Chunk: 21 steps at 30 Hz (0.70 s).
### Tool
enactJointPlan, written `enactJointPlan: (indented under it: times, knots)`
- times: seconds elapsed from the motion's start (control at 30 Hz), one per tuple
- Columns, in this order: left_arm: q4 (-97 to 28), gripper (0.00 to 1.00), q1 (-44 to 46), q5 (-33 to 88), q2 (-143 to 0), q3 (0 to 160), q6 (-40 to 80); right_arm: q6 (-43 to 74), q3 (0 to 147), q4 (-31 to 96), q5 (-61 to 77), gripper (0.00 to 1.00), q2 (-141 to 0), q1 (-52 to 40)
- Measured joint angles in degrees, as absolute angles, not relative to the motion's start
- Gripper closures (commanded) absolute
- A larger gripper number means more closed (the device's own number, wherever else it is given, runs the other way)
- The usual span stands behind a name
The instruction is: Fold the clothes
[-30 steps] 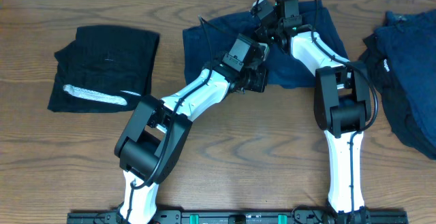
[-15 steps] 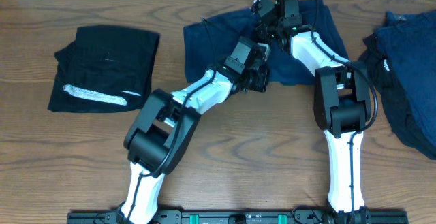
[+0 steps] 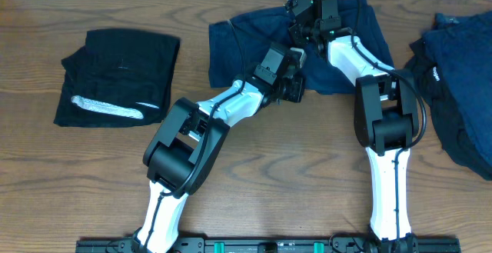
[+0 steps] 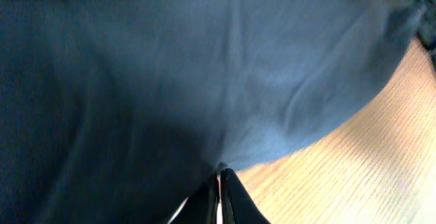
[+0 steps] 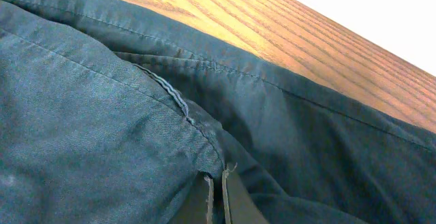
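Observation:
A navy blue garment (image 3: 246, 41) lies spread at the back middle of the table. My left gripper (image 3: 293, 91) is at its front edge, and in the left wrist view the jaws (image 4: 219, 178) are shut, pinching the hem of the navy cloth (image 4: 204, 67). My right gripper (image 3: 299, 28) sits on top of the same garment farther back. The right wrist view shows it (image 5: 216, 178) shut on a seamed fold of the navy cloth (image 5: 102, 122). A folded black garment (image 3: 123, 64) with a whitish-grey band (image 3: 106, 109) lies at the left.
A heap of dark navy clothes (image 3: 461, 76) with a small white mark (image 3: 434, 74) lies at the right edge. Bare wooden table (image 3: 269, 176) stretches in front of both arms. The table's back edge (image 5: 381, 54) runs just behind the navy garment.
My left arm has swung right and towards the back, carrying the navy garment's front edge with it. The cloth's left side has drawn in a little. The right gripper has stayed put.

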<state>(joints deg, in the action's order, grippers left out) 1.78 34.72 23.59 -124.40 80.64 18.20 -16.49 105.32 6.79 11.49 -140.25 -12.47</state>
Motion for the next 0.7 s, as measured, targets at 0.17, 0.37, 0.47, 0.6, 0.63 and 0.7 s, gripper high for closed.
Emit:
enactJointPlan:
  times: [0.17,0.37,0.47,0.6,0.63,0.7]
  knots:
    - [4.1,0.94,34.7,23.5,-124.4,80.7,18.2,-16.4,105.3,7.2,11.5,0.99,-140.2,-12.5]
    - [6.3,0.94,34.7,20.7,-124.4,80.6,18.3,-16.2,105.3,7.7,11.5,0.99,-140.2,-12.5]
    - [6.6,0.94,34.7,20.1,-124.4,80.6,18.3,-16.0,105.3,7.7,11.5,0.99,-140.2,-12.5]
    - [6.7,0.94,34.7,18.6,-124.4,80.7,18.3,-16.0,105.3,7.9,11.4,0.99,-140.2,-12.5]
    - [6.7,0.94,34.8,17.8,-124.4,80.6,18.3,-16.0,105.3,7.9,11.5,0.99,-140.2,-12.5]
    - [7.3,0.94,34.9,16.4,-124.5,80.6,18.3,-16.0,105.3,8.0,11.5,0.99,-140.2,-12.5]
